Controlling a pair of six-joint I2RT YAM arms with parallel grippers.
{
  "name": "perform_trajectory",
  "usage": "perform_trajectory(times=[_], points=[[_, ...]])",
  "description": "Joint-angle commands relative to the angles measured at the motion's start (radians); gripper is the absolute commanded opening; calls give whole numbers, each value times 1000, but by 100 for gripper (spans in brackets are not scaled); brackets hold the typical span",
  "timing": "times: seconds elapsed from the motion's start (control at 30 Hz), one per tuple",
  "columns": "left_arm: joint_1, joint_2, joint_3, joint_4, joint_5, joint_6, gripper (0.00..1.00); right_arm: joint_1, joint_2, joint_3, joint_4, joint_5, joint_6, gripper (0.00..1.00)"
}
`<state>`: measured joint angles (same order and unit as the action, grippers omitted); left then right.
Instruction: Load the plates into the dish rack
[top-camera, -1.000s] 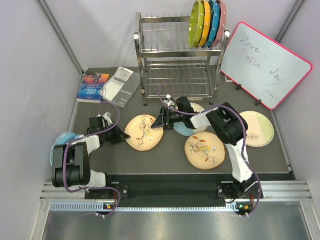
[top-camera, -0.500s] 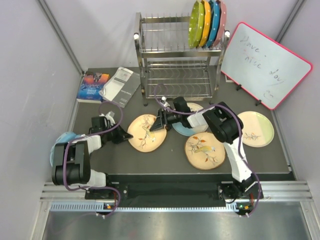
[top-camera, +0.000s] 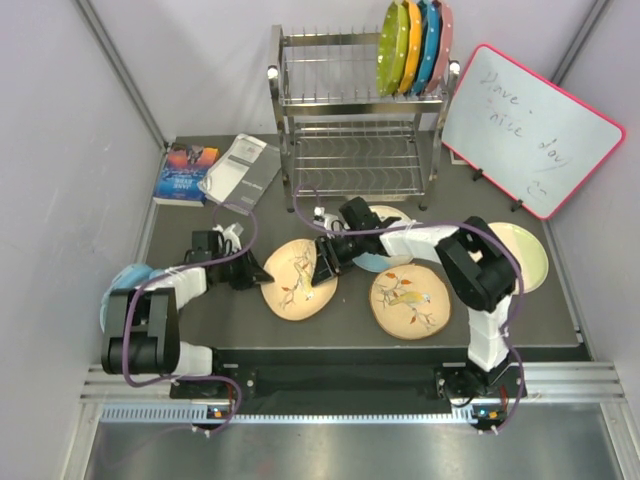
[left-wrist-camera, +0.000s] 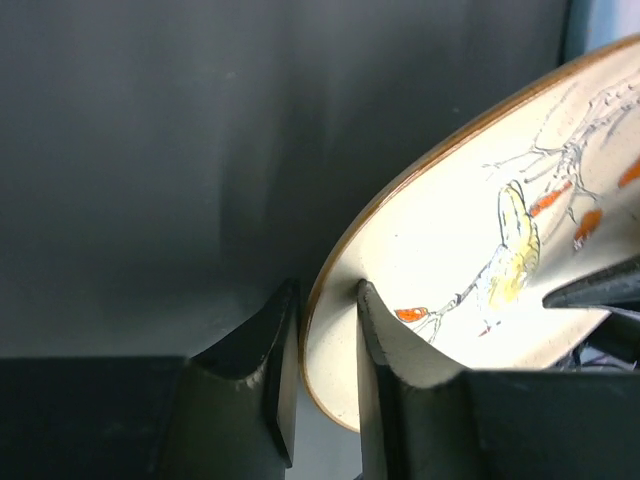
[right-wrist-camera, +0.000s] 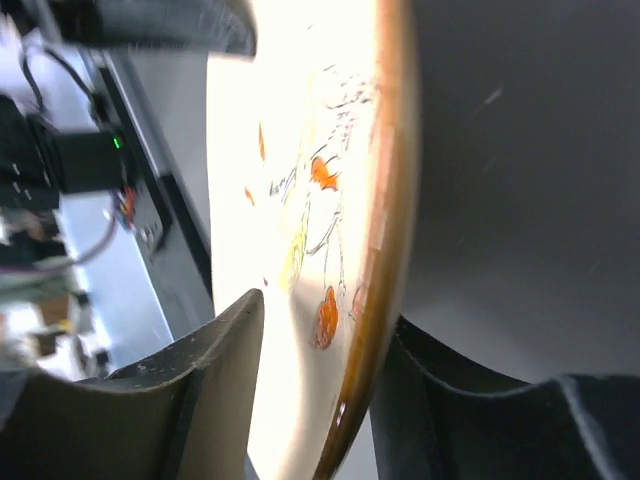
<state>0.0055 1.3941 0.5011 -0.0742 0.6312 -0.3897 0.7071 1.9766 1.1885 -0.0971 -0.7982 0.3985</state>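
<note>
A tan plate (top-camera: 298, 280) is tilted on the worktop (top-camera: 240, 322) in front of the dish rack (top-camera: 355, 150), a little nearer than before. The left hand (top-camera: 252, 276) has loosened, its fingers now apart around the rim. The right hand (top-camera: 322, 262) has moved onto the opposite rim, and I cannot tell if it grips.

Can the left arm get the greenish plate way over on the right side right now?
Probably not. The left gripper straddles the rim of the tilted tan plate, and the right arm stretches across between it and the cream and green plate at the far right.
</note>
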Motion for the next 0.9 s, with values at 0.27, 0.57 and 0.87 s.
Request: perform_trajectory(times=[0.27,0.57,0.87], points=[[-38,-87,-1,4,-27,23,18,104,-180,16,118,-167,-41,0],[-35,-107,43,-55,2,-32,13,80,-177,115,174,-67,72,0],[-29,-125,108,-125,68,-46,0,42,-170,164,108,48,112,0]])
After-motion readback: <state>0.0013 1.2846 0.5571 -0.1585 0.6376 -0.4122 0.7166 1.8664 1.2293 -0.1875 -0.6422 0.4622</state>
